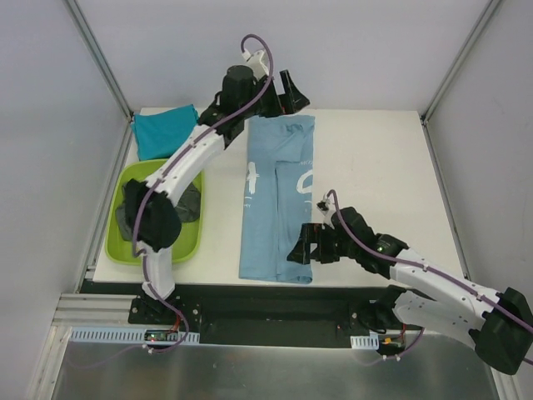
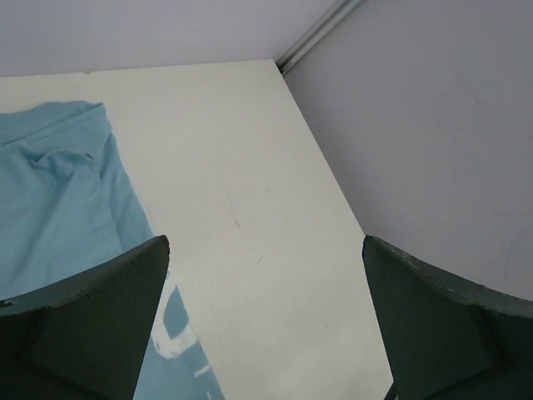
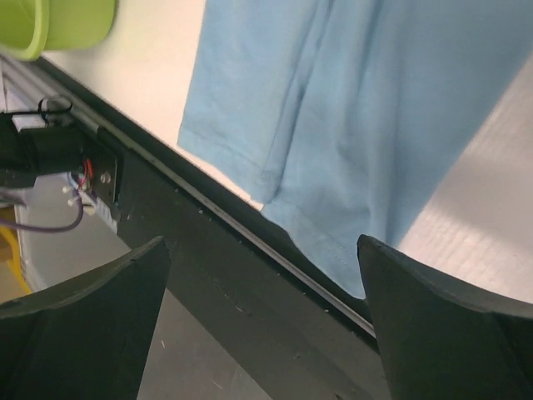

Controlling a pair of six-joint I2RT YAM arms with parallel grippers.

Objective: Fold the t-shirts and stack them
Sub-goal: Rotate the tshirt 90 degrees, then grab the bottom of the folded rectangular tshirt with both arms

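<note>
Both pincers stand wide open and hold nothing. We see the left gripper [image 1: 290, 90] at the upper middle of the overhead view, above the far end of the light blue t-shirt [image 1: 279, 196]. The right gripper [image 1: 305, 247] hangs at the lower middle, by the shirt's near right corner.

We judge the task to be under way. The blue shirt lies on the table [image 1: 375, 183] as one long narrow strip running from upper middle to lower middle, so its sides seem to be folded in. The crosswise folds are not yet made. A teal t-shirt [image 1: 164, 129] lies folded at the upper left of the table. A dark grey t-shirt [image 1: 191, 204] lies crumpled in the lime-green tub [image 1: 179, 246] at the left. Nothing is stacked yet.

Only the overhead view shows the teal and grey shirts and the full length of the strip. The left wrist view adds the strip's far end at the left of its frame. There we see a rumpled edge, a bit of white print at the bottom, and bare table running to the wall. The right wrist view shows what the overhead hardly reveals. The hem end, with its doubled layers, hangs a little over the black rail [image 3: 250, 275] at the table's near edge.
</note>
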